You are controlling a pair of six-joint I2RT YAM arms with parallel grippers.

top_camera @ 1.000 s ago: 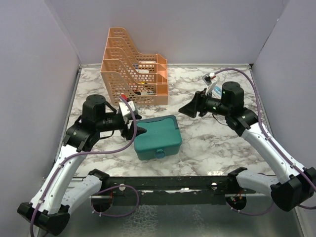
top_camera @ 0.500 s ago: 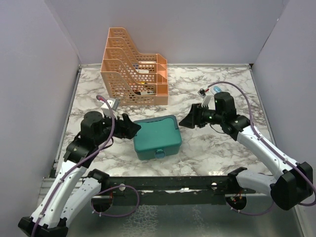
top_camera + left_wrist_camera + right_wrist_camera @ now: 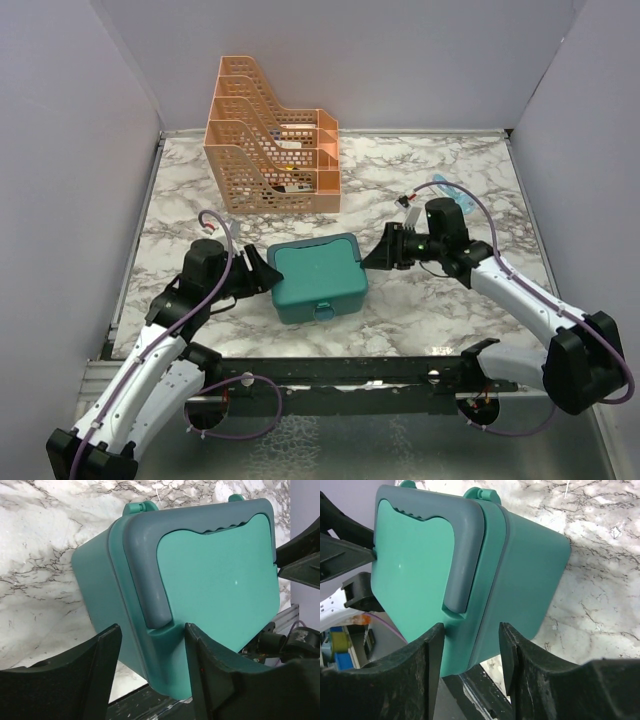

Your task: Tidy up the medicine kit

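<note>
a teal medicine kit point(image 3: 318, 278) sat closed on a white marble counter point(image 3: 420, 170), about midway along the near edge and a little back from it. its lid point(image 3: 312, 265) was down and lay flat. a small round latch point(image 3: 324, 311) on the front wall faced the near edge. a grey handle point(image 3: 145, 570) lay folded flat around the rim of the lid, and two teal hinge tabs showed at the back.

the left gripper point(image 3: 262, 278) was low at the kit's left end, pointing at it. in the left wrist view, the left gripper point(image 3: 152, 630) had its jaws apart, with the kit's point(image 3: 215, 585) end rim showing between the two dark fingers. whether the fingers touched the box could not be told.

the right gripper point(image 3: 372, 260) was low at the kit's right end, facing the left one across the box. in the right wrist view, the right gripper point(image 3: 471, 627) also had its jaws apart, framing the end rim of the kit point(image 3: 415, 575). contact could not be told here either.

an orange file rack point(image 3: 270, 140) stood upright well apart from the kit, toward the far left corner of the counter.
</note>
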